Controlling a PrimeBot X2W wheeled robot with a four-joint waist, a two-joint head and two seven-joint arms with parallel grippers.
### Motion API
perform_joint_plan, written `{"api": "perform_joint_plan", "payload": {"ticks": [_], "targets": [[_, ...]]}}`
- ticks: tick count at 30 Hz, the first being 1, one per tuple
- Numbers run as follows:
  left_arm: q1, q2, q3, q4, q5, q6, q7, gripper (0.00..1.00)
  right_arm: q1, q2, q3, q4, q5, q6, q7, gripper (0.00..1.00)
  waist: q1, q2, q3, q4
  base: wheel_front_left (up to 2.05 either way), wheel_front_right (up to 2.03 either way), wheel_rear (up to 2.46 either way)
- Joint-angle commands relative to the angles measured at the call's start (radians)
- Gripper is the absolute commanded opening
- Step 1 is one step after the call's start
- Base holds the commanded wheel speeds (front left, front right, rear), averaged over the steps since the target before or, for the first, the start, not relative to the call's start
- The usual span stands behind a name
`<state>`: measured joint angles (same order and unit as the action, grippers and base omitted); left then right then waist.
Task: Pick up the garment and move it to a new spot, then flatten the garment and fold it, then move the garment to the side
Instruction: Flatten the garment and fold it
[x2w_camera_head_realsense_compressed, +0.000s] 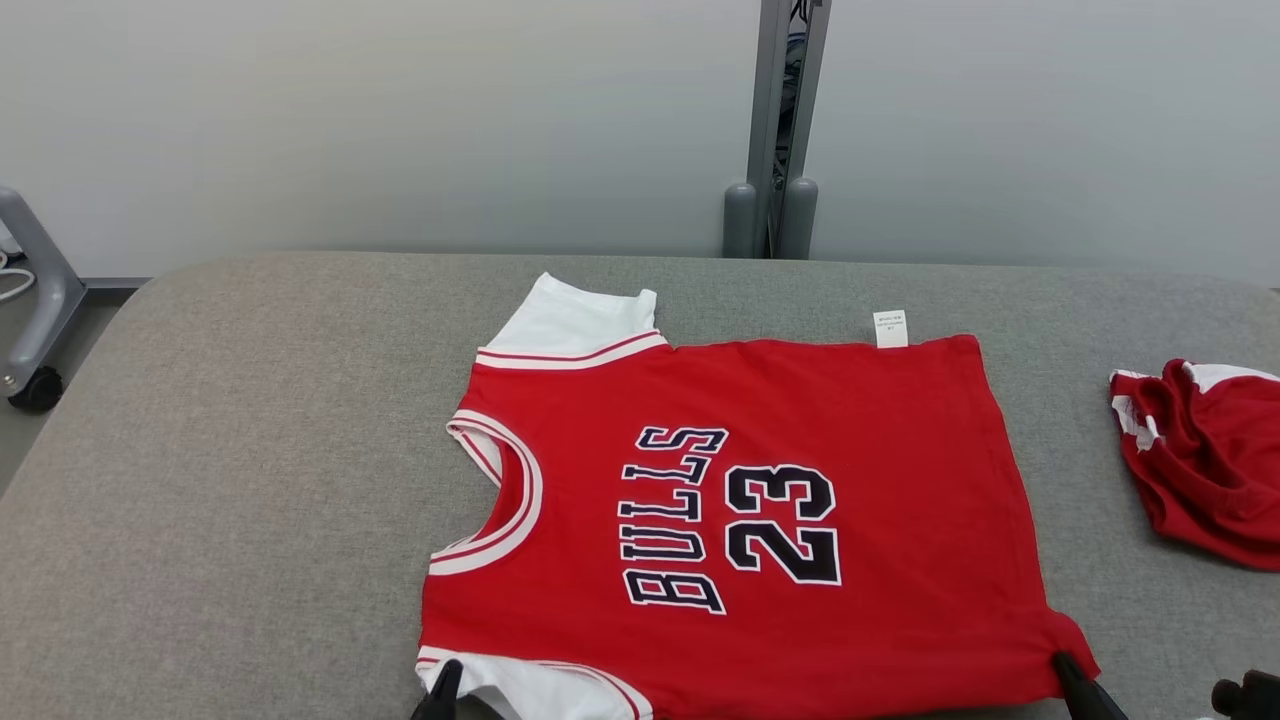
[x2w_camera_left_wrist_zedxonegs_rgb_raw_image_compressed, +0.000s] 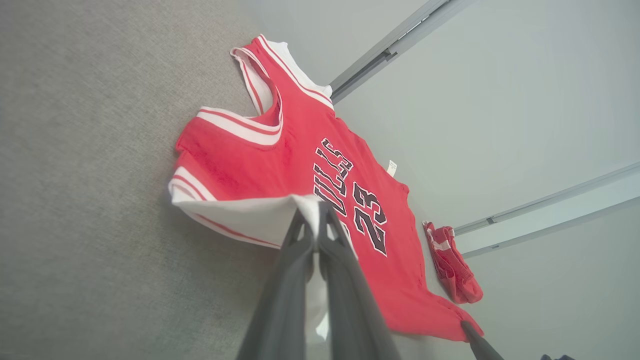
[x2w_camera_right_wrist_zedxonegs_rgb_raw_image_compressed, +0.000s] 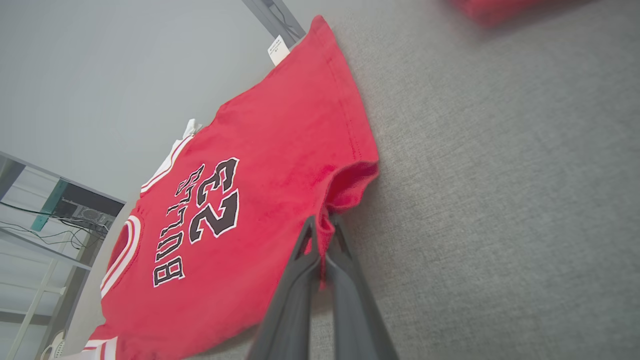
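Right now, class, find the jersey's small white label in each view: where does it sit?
Head view: white label at the jersey's far edge, right of centre.
Left wrist view: label just right of centre.
Right wrist view: label near the top, left of centre.
Shared landmark: the printed 23.

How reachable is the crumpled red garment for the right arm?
Probably not: the right pincer is shut on the red Bulls jersey, though the grey fabric tabletop towards the crumpled red garment looks bare.
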<state>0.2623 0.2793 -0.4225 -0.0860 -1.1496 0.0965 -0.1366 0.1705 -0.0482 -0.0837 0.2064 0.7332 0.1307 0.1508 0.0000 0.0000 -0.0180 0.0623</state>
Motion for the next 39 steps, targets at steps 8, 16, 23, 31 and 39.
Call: {"api": "perform_joint_plan", "payload": {"ticks": [8, 16, 23, 31, 39], "targets": [[-0.165, -0.060, 0.033, 0.144, -0.042, -0.014, 0.006, 0.00, -0.147, -0.005, -0.001, 0.138, -0.015, 0.000, 0.034, 0.00, 0.0000, 0.0000, -0.006, 0.002, 0.00, 0.00, 0.00], [-0.329, -0.097, -0.027, 0.322, 0.012, -0.046, 0.034, 0.00, -0.269, -0.005, -0.009, 0.270, -0.065, 0.000, 0.051, 0.00, 0.0000, 0.0000, 0.007, -0.004, 0.00, 0.00, 0.00], [-0.453, -0.124, -0.060, 0.473, 0.041, -0.079, 0.049, 0.00, -0.365, -0.006, -0.004, 0.375, -0.097, 0.000, 0.044, 0.00, 0.0000, 0.0000, 0.033, -0.022, 0.00, 0.00, 0.00], [-0.588, -0.155, -0.058, 0.642, 0.051, -0.109, 0.040, 0.00, -0.479, -0.006, 0.008, 0.492, -0.127, 0.000, 0.042, 0.00, 0.0000, 0.0000, 0.079, -0.035, 0.00, 0.00, 0.00], [-0.700, -0.182, -0.048, 0.780, 0.052, -0.140, -0.001, 0.00, -0.564, -0.005, 0.044, 0.584, -0.130, 0.000, 0.025, 0.00, 0.0000, 0.0000, 0.111, -0.042, 0.00, 0.00, 0.00]]}}
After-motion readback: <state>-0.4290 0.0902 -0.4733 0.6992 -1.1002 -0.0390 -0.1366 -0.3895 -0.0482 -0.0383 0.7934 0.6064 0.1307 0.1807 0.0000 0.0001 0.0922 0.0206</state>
